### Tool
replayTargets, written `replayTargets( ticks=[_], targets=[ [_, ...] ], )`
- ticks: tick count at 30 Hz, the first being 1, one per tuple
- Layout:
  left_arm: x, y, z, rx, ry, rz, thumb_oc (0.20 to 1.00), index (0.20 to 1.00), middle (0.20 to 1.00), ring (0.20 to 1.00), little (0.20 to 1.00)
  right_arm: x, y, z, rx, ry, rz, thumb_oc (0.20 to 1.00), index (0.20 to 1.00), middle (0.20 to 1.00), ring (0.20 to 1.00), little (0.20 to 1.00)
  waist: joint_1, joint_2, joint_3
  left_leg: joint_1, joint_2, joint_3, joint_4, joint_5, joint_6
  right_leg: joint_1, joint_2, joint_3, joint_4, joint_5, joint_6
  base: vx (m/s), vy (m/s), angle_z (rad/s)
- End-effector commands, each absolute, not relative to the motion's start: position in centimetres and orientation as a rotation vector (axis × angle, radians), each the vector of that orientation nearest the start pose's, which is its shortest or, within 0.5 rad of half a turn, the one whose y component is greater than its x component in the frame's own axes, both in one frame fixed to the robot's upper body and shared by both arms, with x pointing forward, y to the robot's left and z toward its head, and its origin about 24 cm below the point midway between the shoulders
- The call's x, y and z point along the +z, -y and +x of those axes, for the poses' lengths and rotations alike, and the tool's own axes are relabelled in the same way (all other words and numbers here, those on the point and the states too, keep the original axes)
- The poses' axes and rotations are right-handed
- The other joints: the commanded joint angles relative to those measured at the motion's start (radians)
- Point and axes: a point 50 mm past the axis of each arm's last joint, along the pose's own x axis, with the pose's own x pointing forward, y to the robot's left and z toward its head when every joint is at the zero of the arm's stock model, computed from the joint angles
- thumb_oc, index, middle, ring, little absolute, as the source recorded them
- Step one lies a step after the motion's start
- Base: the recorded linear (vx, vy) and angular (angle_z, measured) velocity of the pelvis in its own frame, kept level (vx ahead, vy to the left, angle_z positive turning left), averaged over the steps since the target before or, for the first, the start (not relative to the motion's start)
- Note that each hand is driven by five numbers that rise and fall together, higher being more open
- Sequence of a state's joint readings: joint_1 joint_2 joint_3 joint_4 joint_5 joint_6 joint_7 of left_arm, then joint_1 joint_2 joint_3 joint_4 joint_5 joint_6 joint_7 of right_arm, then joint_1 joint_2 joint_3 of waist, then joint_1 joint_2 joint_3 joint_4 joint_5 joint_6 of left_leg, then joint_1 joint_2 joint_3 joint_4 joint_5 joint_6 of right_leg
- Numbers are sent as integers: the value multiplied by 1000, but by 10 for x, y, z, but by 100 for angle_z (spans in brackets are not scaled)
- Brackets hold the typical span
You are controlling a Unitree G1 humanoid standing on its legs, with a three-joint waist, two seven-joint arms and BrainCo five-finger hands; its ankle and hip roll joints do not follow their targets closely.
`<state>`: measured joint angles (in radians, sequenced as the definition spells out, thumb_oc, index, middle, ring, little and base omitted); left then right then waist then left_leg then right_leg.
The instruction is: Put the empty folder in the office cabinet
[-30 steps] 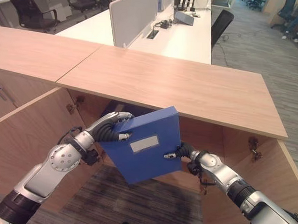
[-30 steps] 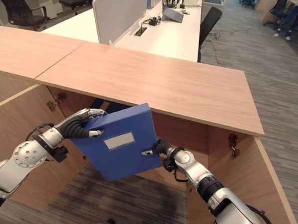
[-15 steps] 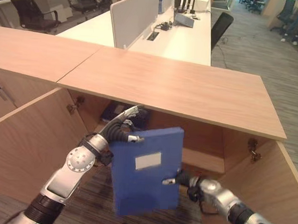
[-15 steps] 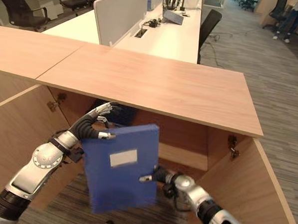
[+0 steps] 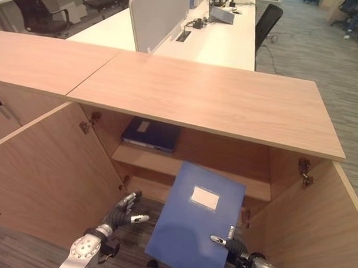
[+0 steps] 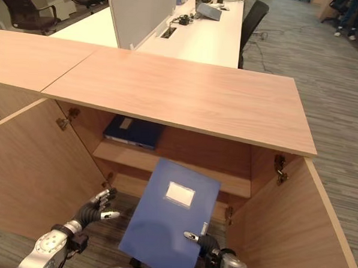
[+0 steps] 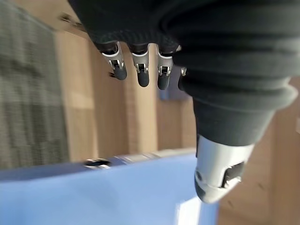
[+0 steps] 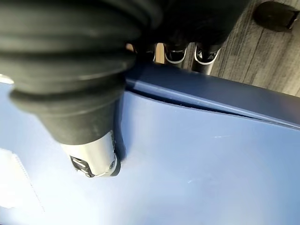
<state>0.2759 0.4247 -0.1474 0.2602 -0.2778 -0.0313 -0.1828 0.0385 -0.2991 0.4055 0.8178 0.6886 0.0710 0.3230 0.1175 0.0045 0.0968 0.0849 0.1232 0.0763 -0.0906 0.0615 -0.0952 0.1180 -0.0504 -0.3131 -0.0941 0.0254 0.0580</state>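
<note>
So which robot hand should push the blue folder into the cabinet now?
Probably the right hand. Its thumb and fingers pinch the blue folder low on its right edge, right in front of the open cabinet. The left hand is open, off to the side, touching nothing.

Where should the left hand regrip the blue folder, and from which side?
Probably the blue folder along its bare left long edge, from the robot's left. The folder is tilted, top toward the lower shelf; the right hand pinches its lower right edge, thumb on the face. The left hand hangs open beside that edge.
</note>
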Motion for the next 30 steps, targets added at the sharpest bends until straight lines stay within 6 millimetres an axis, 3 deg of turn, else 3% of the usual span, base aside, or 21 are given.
replayTargets(
  ticks=[1,2,5,7,9,13,16,19,22,24,26,30],
  targets=[
    [-49,-238,172,-118,-490,166,1000,1000,1000,1000,1000,-117,168,175,259,-830,404,200,200,200,200,200,-9,-37,73,-69,88,11,152,10,-45,-8,9,4,63,-66,-22,-104,-211,3],
    [-54,-240,167,-99,-521,173,1000,1000,1000,1000,1000,-119,175,173,226,-844,398,200,200,200,200,200,-6,-35,89,-121,91,18,249,44,-32,-14,5,0,84,-80,-39,-66,-133,6],
    [-58,-239,163,-95,-542,170,1000,1000,1000,1000,1000,-119,179,172,215,-859,391,200,200,200,200,200,-2,-28,92,-159,75,12,308,71,-17,-16,1,2,96,-90,-50,-3,-36,0],
    [-61,-240,160,-81,-559,185,1000,1000,1000,1000,1000,-120,180,172,203,-861,400,200,200,200,200,200,5,-27,93,-225,10,-17,329,57,2,-20,-10,3,98,-95,-49,30,7,-5],
    [-65,-240,158,-94,-585,220,1000,1000,1000,1000,1000,-121,180,170,200,-873,398,200,200,200,200,200,11,-29,90,-260,-26,-8,282,38,10,-14,-15,9,89,-100,-42,94,19,-1],
    [-84,-243,152,-114,-693,344,1000,1000,1000,1000,1000,-119,178,176,188,-857,393,200,200,200,200,200,39,-10,88,-354,-77,-4,135,137,-3,22,8,40,63,-113,-31,167,51,-10],
    [-103,-246,140,-108,-812,419,1000,1000,1000,1000,1000,-118,174,180,174,-840,423,200,200,200,200,200,45,-2,76,-351,-78,-4,30,161,-4,56,27,83,41,-124,-23,189,56,-40],
    [-120,-246,125,-113,-926,458,1000,1000,1000,1000,1000,-117,169,179,179,-840,439,200,200,200,200,200,35,2,51,-336,-71,-5,10,171,-2,78,34,100,16,-129,-16,270,131,-66],
    [-156,-243,83,-48,-1203,414,1000,1000,1000,1000,1000,-112,162,185,185,-801,473,200,200,200,200,200,15,-9,14,-311,-67,35,9,155,17,81,-2,125,7,-142,7,280,226,-29],
    [-166,-239,60,-10,-1329,393,1000,1000,1000,1000,1000,-109,158,190,180,-776,499,200,200,200,200,200,0,-13,1,-302,-76,52,16,129,36,78,-33,146,7,-141,22,239,258,-38],
    [-168,-238,54,-19,-1364,417,1000,1000,1000,1000,1000,-105,157,195,177,-745,512,200,200,200,200,200,-6,-12,-8,-303,-79,66,18,114,44,69,-49,157,7,-135,32,155,220,-31],
    [-171,-235,34,-49,-1453,471,1000,1000,1000,1000,1000,-74,155,230,160,-563,579,200,200,200,200,200,-12,-4,-1,-335,-95,132,97,28,88,-24,-140,210,80,-100,81,81,273,-40]
  ],
)
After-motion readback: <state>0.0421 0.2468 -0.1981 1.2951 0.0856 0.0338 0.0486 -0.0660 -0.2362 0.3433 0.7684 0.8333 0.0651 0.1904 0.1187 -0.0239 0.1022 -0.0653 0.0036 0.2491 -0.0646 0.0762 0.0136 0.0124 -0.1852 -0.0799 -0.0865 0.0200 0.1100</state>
